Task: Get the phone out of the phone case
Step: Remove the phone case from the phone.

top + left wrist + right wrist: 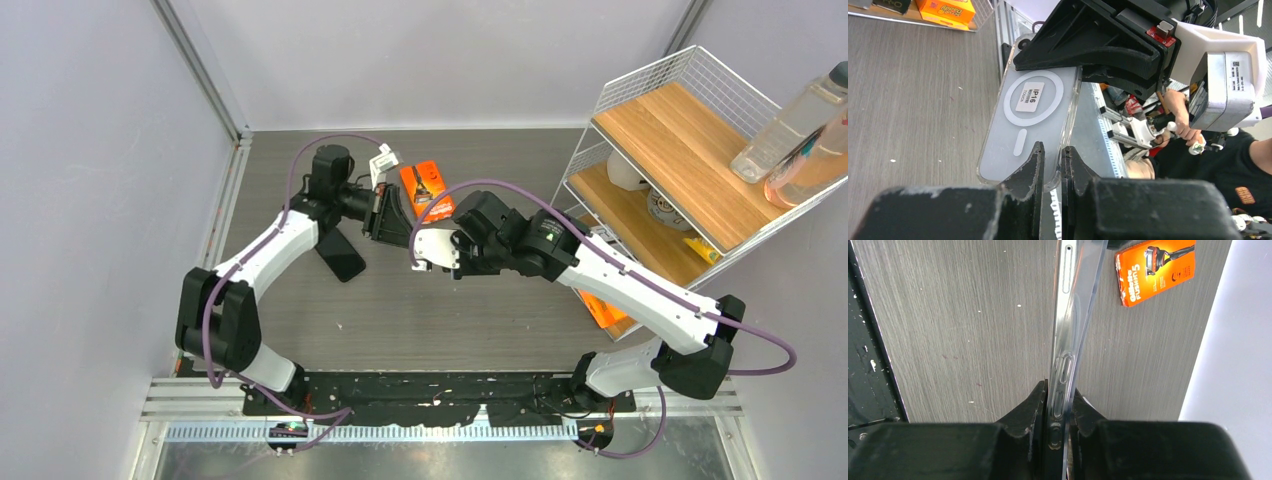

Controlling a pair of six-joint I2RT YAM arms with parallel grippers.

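Note:
A clear frosted phone case (1033, 110) with a white ring and an "IP16" label is held up off the table between both grippers. My left gripper (1052, 150) is shut on the case's near edge by a corner. My right gripper (1060, 395) is shut across the case's thickness at its other end, and I see the case (1070, 315) edge-on with its button cut-outs. The case looks empty and see-through. A black phone (341, 255) lies flat on the table under my left arm. In the top view the left gripper (385, 215) and right gripper (425, 245) meet at mid-table.
An orange razor pack (427, 190) lies just behind the grippers and also shows in the right wrist view (1155, 270). A wire rack with wooden shelves (680, 150) stands at the right, with bottles (790, 125) on top. A grey wall closes the back.

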